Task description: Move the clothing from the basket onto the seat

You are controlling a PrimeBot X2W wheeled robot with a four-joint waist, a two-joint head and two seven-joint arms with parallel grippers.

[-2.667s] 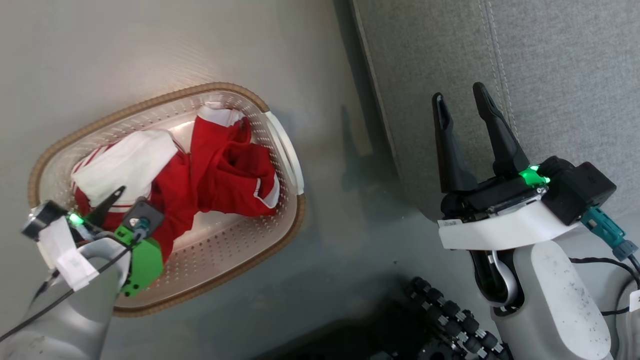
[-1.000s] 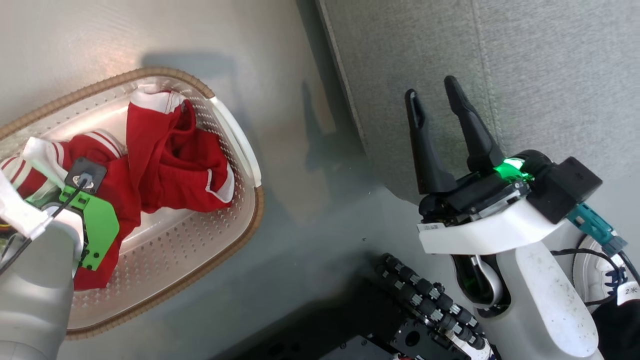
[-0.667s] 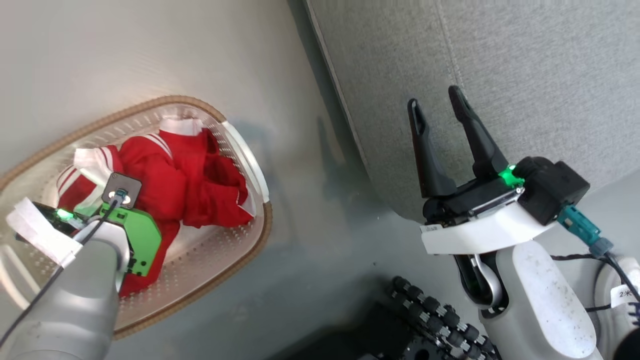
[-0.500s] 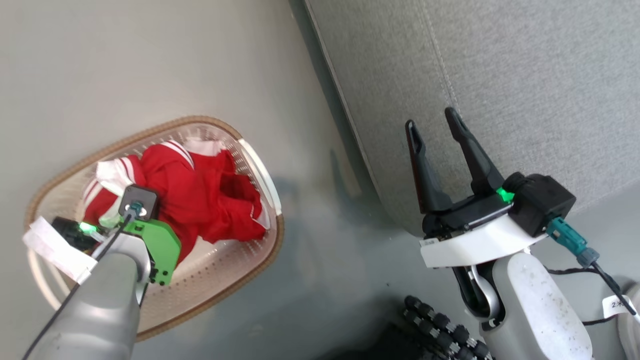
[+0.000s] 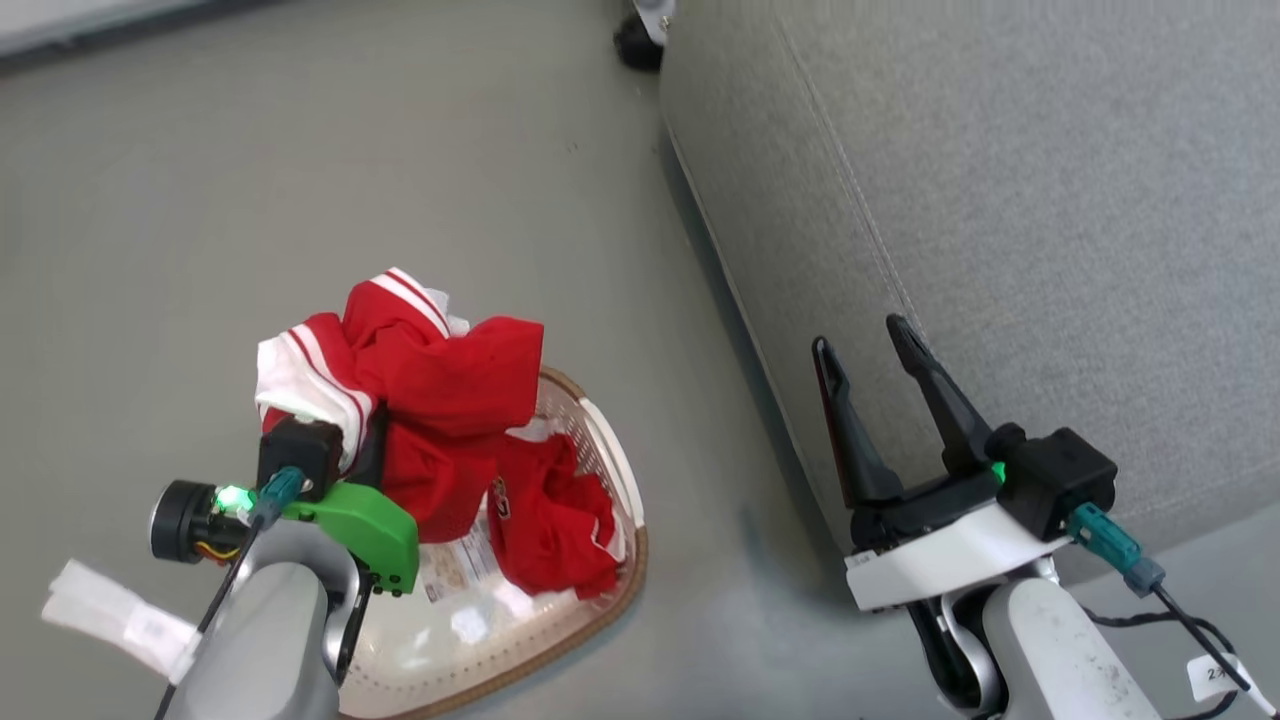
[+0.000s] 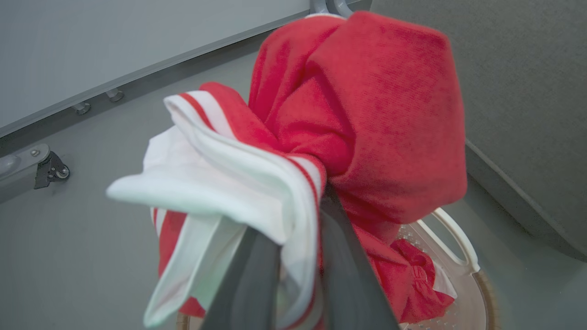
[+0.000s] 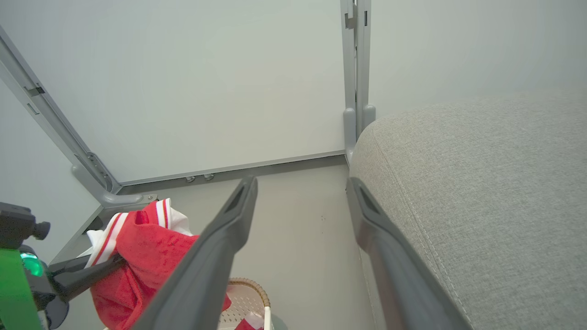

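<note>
One grey floor (image 5: 400,150) | white wall panels (image 7: 206,82) | seat (image 5: 1050,200) near basket (image 5: 612,470)

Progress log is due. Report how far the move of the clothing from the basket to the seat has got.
Done: nothing; the visible seat bears no clothing. In hand: the left gripper is shut on one red garment, held up above the basket. Left: carry it to the seat, then fetch the second red garment lying in the basket. The right gripper is open and holds nothing.

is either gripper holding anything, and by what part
The left gripper grips one red garment by its white striped trim; the right gripper is open, holding nothing.
</note>
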